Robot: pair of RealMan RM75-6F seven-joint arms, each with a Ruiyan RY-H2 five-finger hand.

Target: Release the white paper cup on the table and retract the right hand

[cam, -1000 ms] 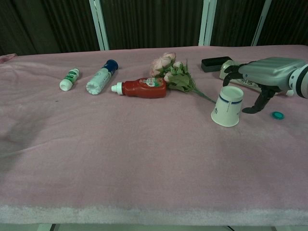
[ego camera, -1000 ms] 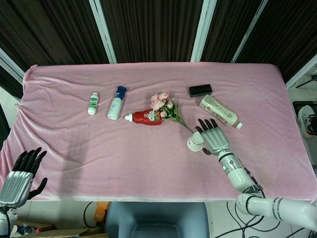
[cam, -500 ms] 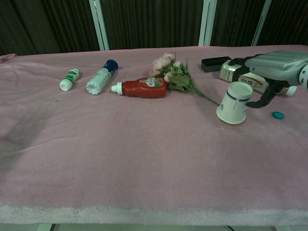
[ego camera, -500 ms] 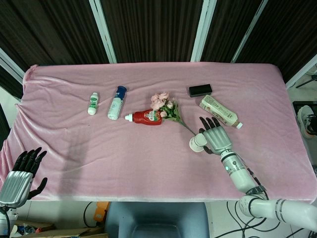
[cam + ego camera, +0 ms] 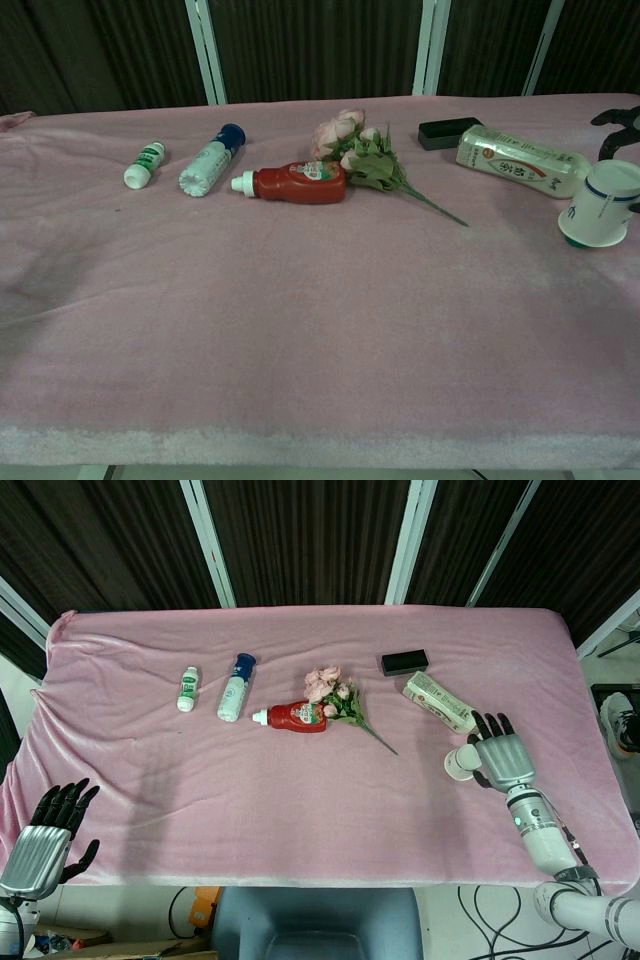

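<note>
The white paper cup with a blue band is at the right side of the pink table. It is pressed against the thumb side of my right hand, which grips it, dark fingers pointing away from me. In the chest view the cup is tilted at the right edge. Its lower rim is down at the cloth, over a small green cap. Only the dark fingertips of that hand show there. My left hand hangs off the table's front left corner, fingers apart, holding nothing.
A milk-tea bottle lies just behind the cup, with a black box beyond it. Pink flowers, a red sauce bottle, a blue-capped bottle and a small white bottle lie mid-table.
My right hand has carried the cup to the right, away from the flower stem, toward the table's right side. The left hand has stayed put.
</note>
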